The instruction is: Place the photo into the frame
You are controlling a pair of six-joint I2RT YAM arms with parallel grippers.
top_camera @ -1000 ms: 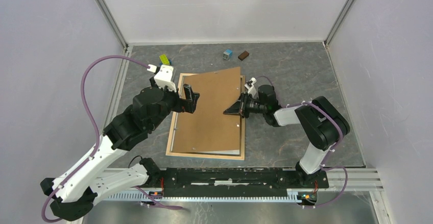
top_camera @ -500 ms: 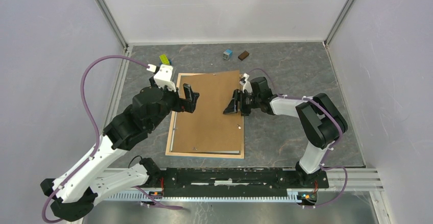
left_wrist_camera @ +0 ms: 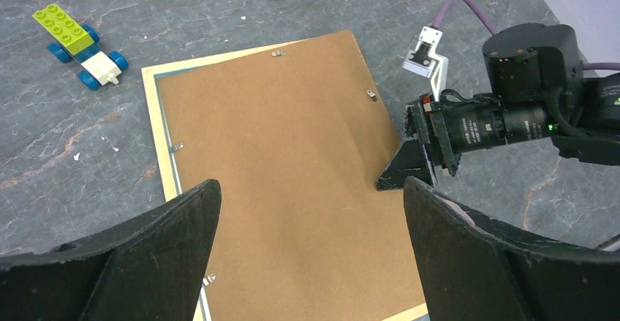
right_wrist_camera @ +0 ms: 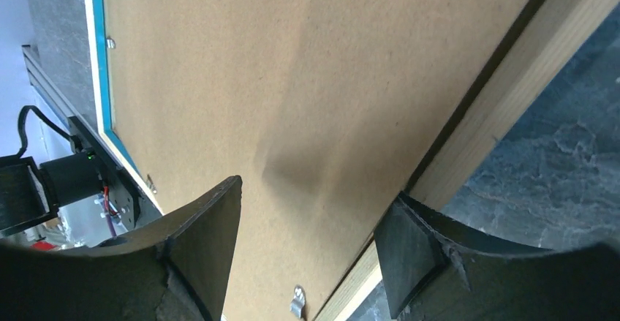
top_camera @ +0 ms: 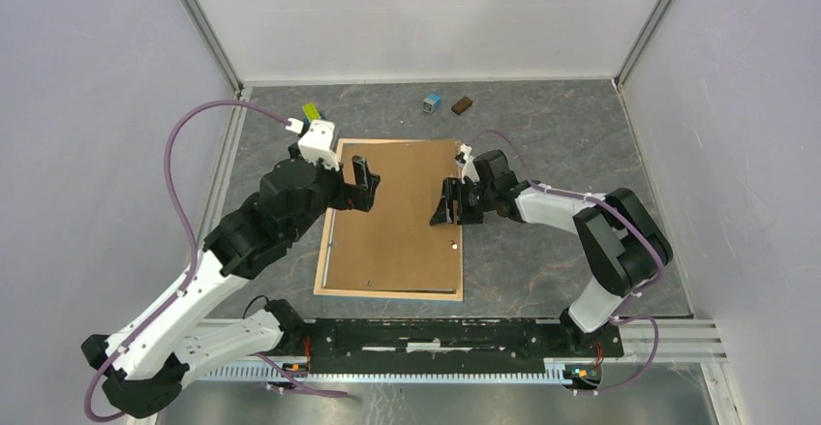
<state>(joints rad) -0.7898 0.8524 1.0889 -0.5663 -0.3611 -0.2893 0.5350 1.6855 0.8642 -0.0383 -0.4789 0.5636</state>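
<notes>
Two grippers hang over the frame (top_camera: 387, 295), and neither has hold of anything. The left gripper (top_camera: 365, 185) is spread as wide as it goes, above the left side of the brown backing board (top_camera: 397, 231) towards its far end, with no contact visible. The right gripper (top_camera: 445, 202) sits at the board's right edge. Its jaws are parted a good way, and in the right wrist view the board and the wooden rail of the frame show between them. Whether its fingers (right_wrist_camera: 197, 248) touch the board I cannot tell.

The frame lies flat in the middle of the table (top_camera: 542, 125), its light wood back facing up, its long sides running from the near edge to the far edge. The backing board lies only partly inside it, its far right corner still up over the rail, and a thin blue strip shows along its left side. The photo is not visible in any view.

Near the far edge of the table lie a toy brick car (top_camera: 312, 112) towards the left corner, a small blue block (top_camera: 432, 103) and a brown block (top_camera: 462, 106) just beside it. The table top is grey and veined like stone, enclosed by plain pale walls (top_camera: 426, 18).
</notes>
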